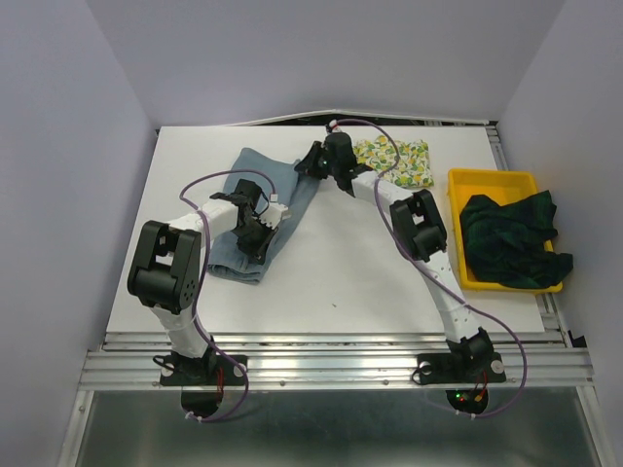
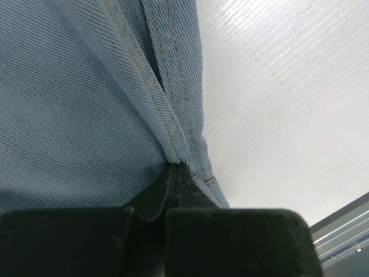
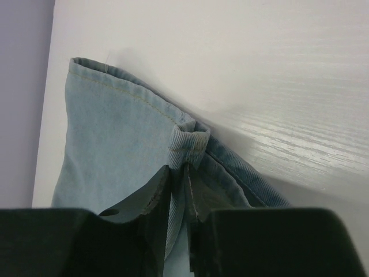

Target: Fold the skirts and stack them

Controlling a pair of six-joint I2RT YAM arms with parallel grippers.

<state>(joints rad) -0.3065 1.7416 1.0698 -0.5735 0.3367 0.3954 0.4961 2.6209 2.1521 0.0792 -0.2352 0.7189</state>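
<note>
Light blue skirt [image 1: 234, 258] lies on the white table [image 1: 360, 282], at about 10 o'clock from the table centre in the top view. Its long axis runs from 12 o'clock at the far end to 7 o'clock at the near end. Both grippers grip it.

Left gripper [image 2: 173, 172]: fingers closed together on the stitched side seam at the skirt's 4 o'clock edge, with cloth pinched between the tips. Bare table shows to the right of the seam in the left wrist view.

Right gripper [image 3: 185, 168]: fingers clamped on a small bunched fold of the hem at the skirt's far corner, toward 1 o'clock.

Lemon-print skirt [image 1: 404, 161] lies folded at 1 o'clock on the table, just beside the right wrist, which covers its left edge. Yellow tray [image 1: 492, 178] sits at 3 o'clock by the table's right edge. It holds the plaid skirt [image 1: 511, 243] in a loose heap that spills over the right rim.

The left forearm crosses above the light blue skirt and hides its middle. The right arm spans the table from 5 o'clock to 12 o'clock, between that skirt and the tray.
</note>
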